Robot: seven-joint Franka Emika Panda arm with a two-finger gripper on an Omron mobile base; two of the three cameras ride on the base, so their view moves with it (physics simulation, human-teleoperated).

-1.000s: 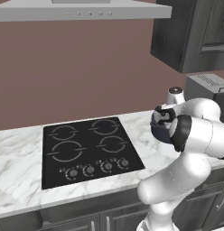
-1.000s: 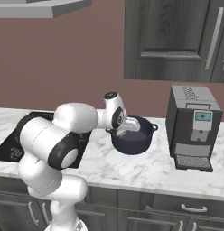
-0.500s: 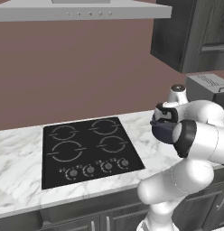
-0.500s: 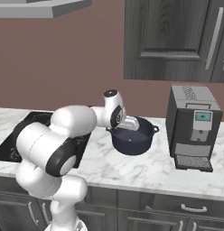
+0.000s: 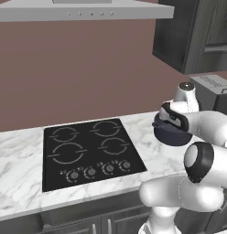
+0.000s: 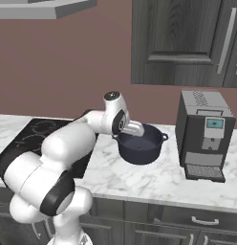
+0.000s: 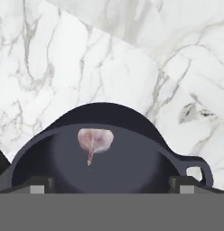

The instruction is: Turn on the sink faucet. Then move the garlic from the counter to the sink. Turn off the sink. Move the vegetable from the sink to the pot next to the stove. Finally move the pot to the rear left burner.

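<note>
While the gripper (image 7: 112, 187) hangs over the pot (image 6: 139, 143) with its jaws spread wide and holding nothing, the garlic (image 7: 95, 140) lies inside on the pot's dark floor — the pot sits on the counter (image 6: 154, 179) right of the stove (image 5: 88, 151)

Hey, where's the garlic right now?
The garlic lies inside the dark pot, seen from the hand view; the pot stands on the counter between the stove and the coffee machine.
</note>
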